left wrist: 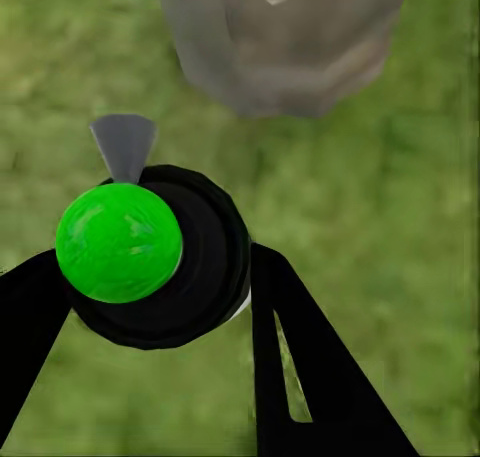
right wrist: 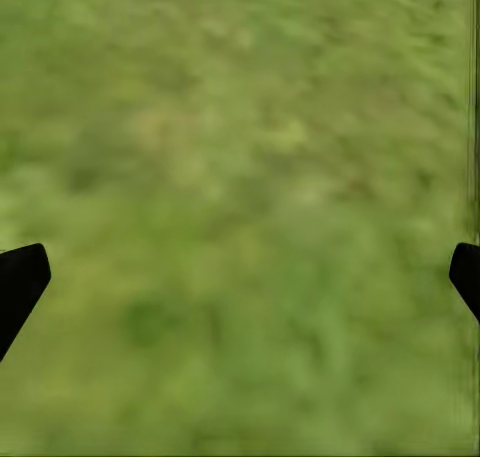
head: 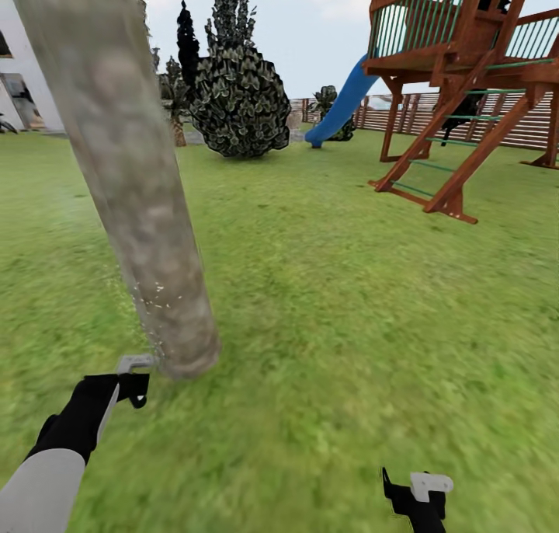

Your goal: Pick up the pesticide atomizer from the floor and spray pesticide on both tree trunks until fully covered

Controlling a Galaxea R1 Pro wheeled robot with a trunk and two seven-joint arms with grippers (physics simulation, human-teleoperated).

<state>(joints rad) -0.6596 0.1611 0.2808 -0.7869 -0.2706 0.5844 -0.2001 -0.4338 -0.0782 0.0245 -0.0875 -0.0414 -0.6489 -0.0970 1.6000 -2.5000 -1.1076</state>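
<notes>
The atomizer (left wrist: pixel 150 252) sits clamped between my left jaws (left wrist: pixel 150 307): in the left wrist view I look down on its green cap and black collar, with a black finger (left wrist: pixel 300 357) pressed on either side and the grey nozzle (left wrist: pixel 124 145) poking out ahead. That nozzle points at the foot of the tree trunk (head: pixel 132 191), which stands just beyond it, near but apart from it. In the head view the trunk rises as a thick mottled grey-brown post, its long axis leaning up and to my left from the grass (head: pixel 349 308). White specks of pesticide (head: pixel 155 292) dot its lower part, just above the nozzle; higher up the bark looks bare, so I judge the coverage far from done and the next move a matter of tilting or lifting the spray along that upward axis.

My left arm (head: pixel 54 463) is the near one, stretched forward and low with the wrist aimed at the trunk's base. My right jaws (head: pixel 415 502) hang wide apart over the lawn, holding nothing, well off to the right of the trunk.

Farther back stand a dark leafy bush (head: pixel 237 98), a wooden play tower (head: pixel 466 74) with a blue slide (head: pixel 341 106), and a slatted fence (head: pixel 512 121).
</notes>
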